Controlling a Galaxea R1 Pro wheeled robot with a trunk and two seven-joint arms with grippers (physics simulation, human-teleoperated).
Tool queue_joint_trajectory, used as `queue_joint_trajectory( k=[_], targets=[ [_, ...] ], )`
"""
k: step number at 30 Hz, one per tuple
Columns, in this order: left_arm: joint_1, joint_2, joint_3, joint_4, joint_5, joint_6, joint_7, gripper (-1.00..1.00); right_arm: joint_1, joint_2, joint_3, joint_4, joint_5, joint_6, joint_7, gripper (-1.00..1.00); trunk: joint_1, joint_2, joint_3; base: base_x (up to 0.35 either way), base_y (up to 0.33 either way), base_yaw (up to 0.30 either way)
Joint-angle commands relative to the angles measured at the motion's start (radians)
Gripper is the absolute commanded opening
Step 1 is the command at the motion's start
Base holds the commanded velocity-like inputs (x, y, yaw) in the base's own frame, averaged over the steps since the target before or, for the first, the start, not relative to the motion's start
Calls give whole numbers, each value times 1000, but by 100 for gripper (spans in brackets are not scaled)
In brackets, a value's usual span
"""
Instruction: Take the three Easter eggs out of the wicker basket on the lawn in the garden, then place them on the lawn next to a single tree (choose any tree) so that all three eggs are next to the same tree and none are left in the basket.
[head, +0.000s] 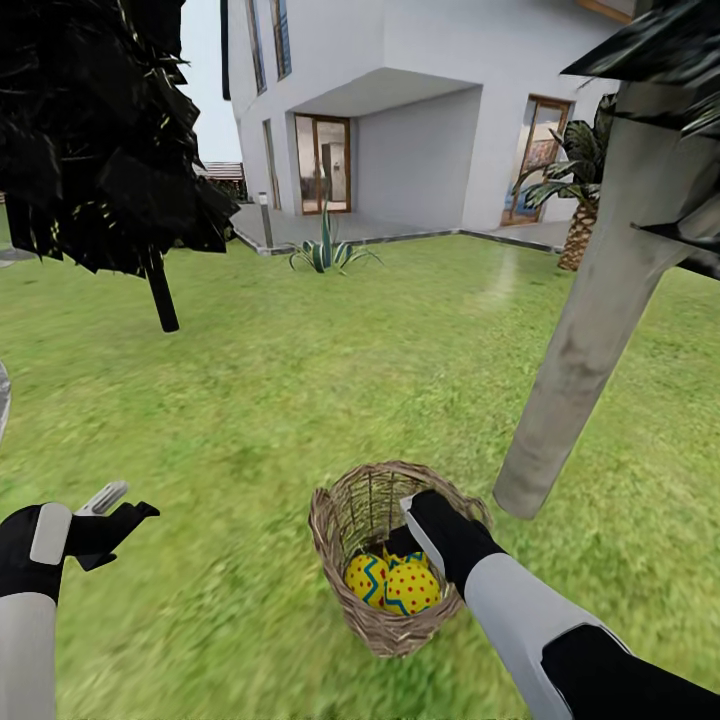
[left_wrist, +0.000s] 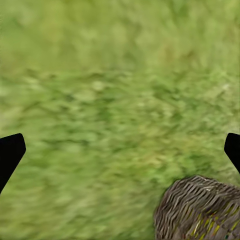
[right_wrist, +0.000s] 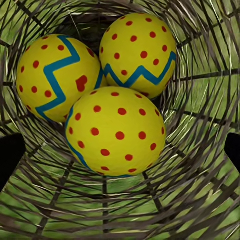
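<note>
- Right now all three Easter eggs (right_wrist: 116, 131) sit packed together in the bottom of the wicker basket (head: 345, 520), so by my reading nothing has been taken out yet and every placement is left to do.
- Nearest the robot, the right gripper (right_wrist: 120, 150) is lowered inside the basket, its fingers spread wide, one to each side of the closest egg, holding nothing; the woven wall closes in all around it, leaving little room to swing sideways.
- Off to the robot's left, the left gripper (head: 105, 520) hovers over bare lawn (head: 230, 400) with its fingers apart and empty; its wrist view looks down on grass with the basket rim just at the edge.
- Just beyond the basket on the robot's right, the tree (head: 590, 340) with the pale trunk rises from the grass, leaning slightly; the ground between trunk and basket is open grass, a likely spot for the eggs.
- Farther out, the lawn runs wide and unobstructed towards a dark-trunked tree (head: 160, 290), a spiky plant (head: 328, 250), a palm (head: 578, 225) and the white house (head: 420, 100).
</note>
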Motion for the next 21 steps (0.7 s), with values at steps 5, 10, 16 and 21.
queue_joint_trajectory(
  k=[5, 10, 16, 21],
  targets=[
    [-1, 0, 2, -1, 11, 4, 9, 100, -1, 0, 5, -1, -5, 5, -8, 100, 9, -16, -19, 0, 0, 0],
    [-1, 1, 2, -1, 11, 4, 9, 100, -1, 0, 5, -1, -9, 8, -3, 100, 11, -17, -38, 0, 0, 0],
    [-1, 1, 3, -1, 11, 4, 9, 100, -1, 0, 5, -2, -10, 7, 1, 100, 14, -18, -61, 0, 0, 0],
    [-1, 1, 3, -1, 11, 4, 9, 100, -1, 0, 5, -1, -8, 6, -2, 100, 16, -19, -81, 0, 0, 0]
  ],
)
